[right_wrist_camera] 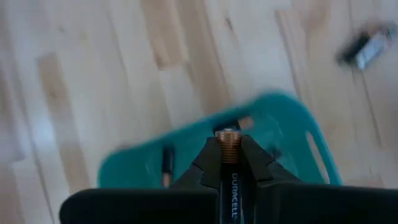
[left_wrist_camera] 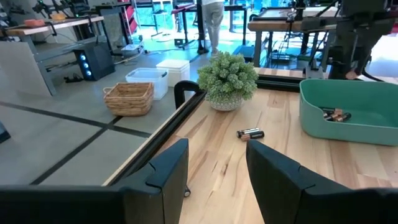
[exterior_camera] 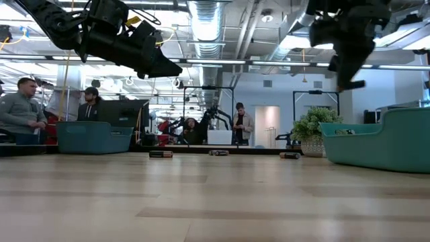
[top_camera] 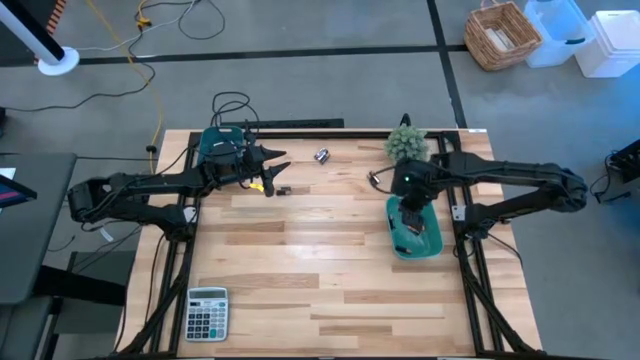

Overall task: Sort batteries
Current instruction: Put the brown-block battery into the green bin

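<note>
My right gripper (top_camera: 409,203) hangs over the teal bin (top_camera: 415,238) at the table's right, shut on a black-and-copper battery (right_wrist_camera: 230,183). The bin holds other batteries (left_wrist_camera: 336,115). My left gripper (top_camera: 280,165) stands open and level above the table's far left part, beside a second teal bin (top_camera: 222,145), with nothing between its fingers (left_wrist_camera: 168,168). Loose batteries lie flat on the wood: one (top_camera: 322,155) near the far edge, one (top_camera: 283,190) below my left gripper, two side by side near the plant. My right gripper pinches the battery between its two fingers (right_wrist_camera: 252,160), and the battery lies along them. Its copper end (right_wrist_camera: 228,140) sticks out past the fingertips. The fingers point steeply down from above. The battery is lifted clear, over the bin's inside.
A small potted plant (top_camera: 407,143) stands at the far edge next to the right bin. A grey calculator (top_camera: 207,312) lies at the near left corner. A small yellow thing (top_camera: 258,183) sits on my left gripper. Bare wood fills the table's middle and near part. People stand beyond the table.
</note>
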`<state>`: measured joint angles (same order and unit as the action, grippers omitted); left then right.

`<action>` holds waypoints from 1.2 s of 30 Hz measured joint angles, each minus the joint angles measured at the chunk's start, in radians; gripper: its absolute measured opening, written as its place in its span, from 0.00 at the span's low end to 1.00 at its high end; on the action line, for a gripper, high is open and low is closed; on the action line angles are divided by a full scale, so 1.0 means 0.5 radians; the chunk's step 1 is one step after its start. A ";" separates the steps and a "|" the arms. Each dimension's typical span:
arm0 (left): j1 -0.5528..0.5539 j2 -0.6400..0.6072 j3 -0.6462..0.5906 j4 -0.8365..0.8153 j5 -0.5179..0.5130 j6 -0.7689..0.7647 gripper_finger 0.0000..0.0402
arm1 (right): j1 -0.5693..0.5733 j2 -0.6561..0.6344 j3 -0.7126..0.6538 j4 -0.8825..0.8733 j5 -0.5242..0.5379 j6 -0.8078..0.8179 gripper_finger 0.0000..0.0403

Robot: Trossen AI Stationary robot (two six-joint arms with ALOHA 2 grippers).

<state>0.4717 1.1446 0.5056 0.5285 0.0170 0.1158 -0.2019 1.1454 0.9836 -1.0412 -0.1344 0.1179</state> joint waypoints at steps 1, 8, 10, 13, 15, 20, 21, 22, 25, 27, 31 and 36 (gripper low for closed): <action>0.000 0.000 0.000 -0.001 0.000 0.000 0.39 | 0.015 0.001 0.000 -0.048 0.043 0.055 0.07; 0.000 0.000 0.000 -0.022 -0.001 0.006 0.39 | 0.077 0.002 0.000 -0.190 0.305 0.432 0.16; 0.000 0.000 0.000 -0.041 -0.001 0.018 0.39 | 0.094 0.002 -0.001 -0.236 0.337 0.502 0.22; 0.000 0.000 0.000 -0.049 -0.001 0.021 0.39 | 0.107 0.002 -0.001 -0.280 0.365 0.563 0.32; 0.000 0.000 0.000 -0.049 -0.001 0.021 0.39 | 0.105 0.007 -0.012 -0.279 0.376 0.579 0.39; 0.000 0.000 0.000 -0.050 -0.001 0.022 0.39 | 0.099 0.017 -0.086 -0.139 0.378 0.497 0.49; 0.000 0.000 0.000 -0.050 -0.001 0.022 0.39 | 0.094 0.018 -0.092 -0.076 0.377 0.451 0.50; 0.000 0.000 0.000 -0.050 -0.001 0.023 0.39 | 0.087 0.018 -0.094 -0.003 0.378 0.401 0.50; 0.001 0.000 0.000 -0.050 -0.002 0.022 0.39 | 0.054 0.018 -0.094 0.262 0.378 0.242 0.50; 0.000 0.000 0.000 -0.050 -0.002 0.023 0.39 | 0.007 0.018 -0.094 0.431 0.377 0.151 0.49; 0.001 0.000 0.000 -0.051 -0.002 0.023 0.39 | -0.116 0.102 -0.094 0.693 0.381 -0.008 0.47; 0.001 0.000 0.000 -0.049 -0.002 0.022 0.39 | -0.216 0.377 -0.094 0.982 0.382 -0.247 0.47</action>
<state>0.4721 1.1446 0.5056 0.5041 0.0159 0.1269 -0.3102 1.3339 0.9367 -0.5502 0.0566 -0.0058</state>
